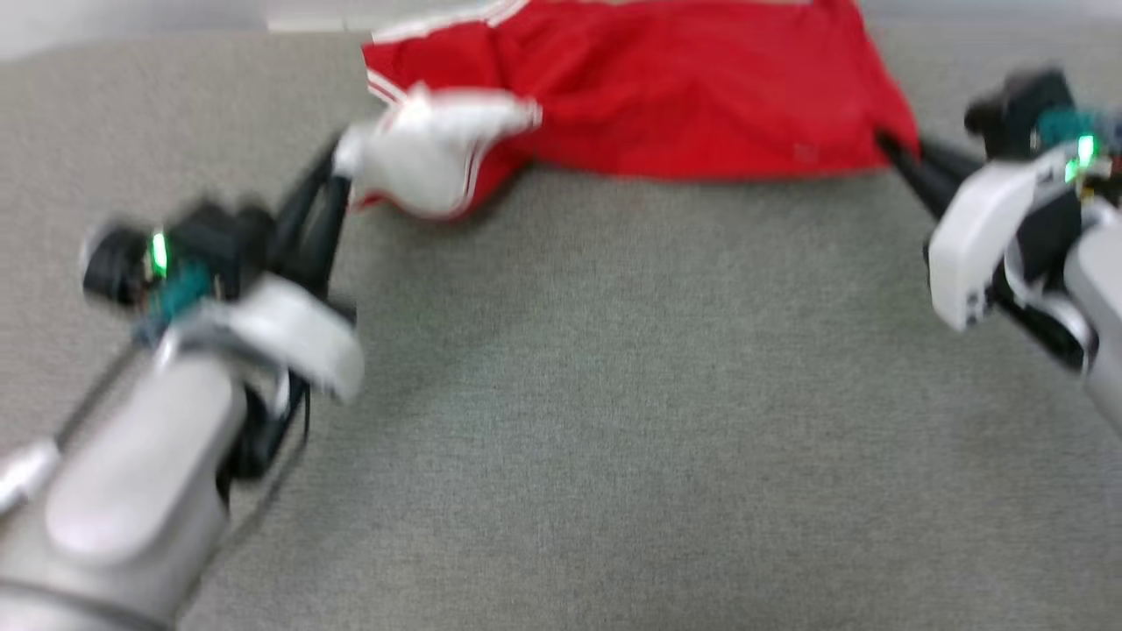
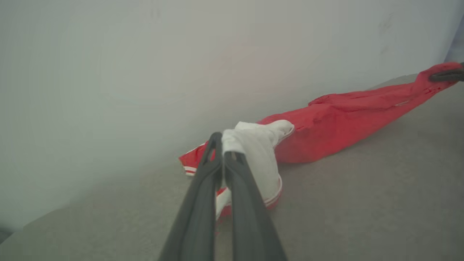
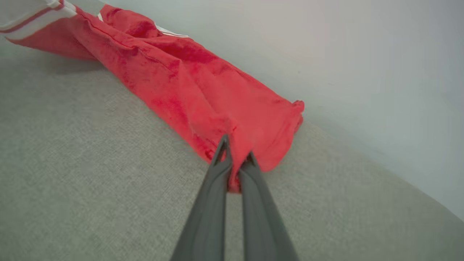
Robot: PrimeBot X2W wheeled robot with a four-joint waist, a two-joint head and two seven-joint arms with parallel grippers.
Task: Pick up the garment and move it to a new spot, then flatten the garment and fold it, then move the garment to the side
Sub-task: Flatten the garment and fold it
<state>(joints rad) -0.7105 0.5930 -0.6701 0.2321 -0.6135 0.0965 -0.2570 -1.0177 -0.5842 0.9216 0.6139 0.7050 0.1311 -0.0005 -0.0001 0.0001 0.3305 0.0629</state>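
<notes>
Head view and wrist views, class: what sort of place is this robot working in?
Probably a plain indoor test area rather than a home: a grey woven surface, a bare pale wall close behind it, and a red garment stretched along the foot of that wall.

1. A grey cloth surface [image 1: 614, 421] with a fine woven texture spread flat across the work area, reaching from the near edge of the head view to its far side.
2. Soft, blurred shadows lay on that surface at the left of the head view.
3. A plain pale wall [image 2: 145, 54] rose along the surface's far edge, smooth and whitish-grey, with a few faint specks.
4. In the head view the wall showed as a light, blurred band at the top left.
</notes>
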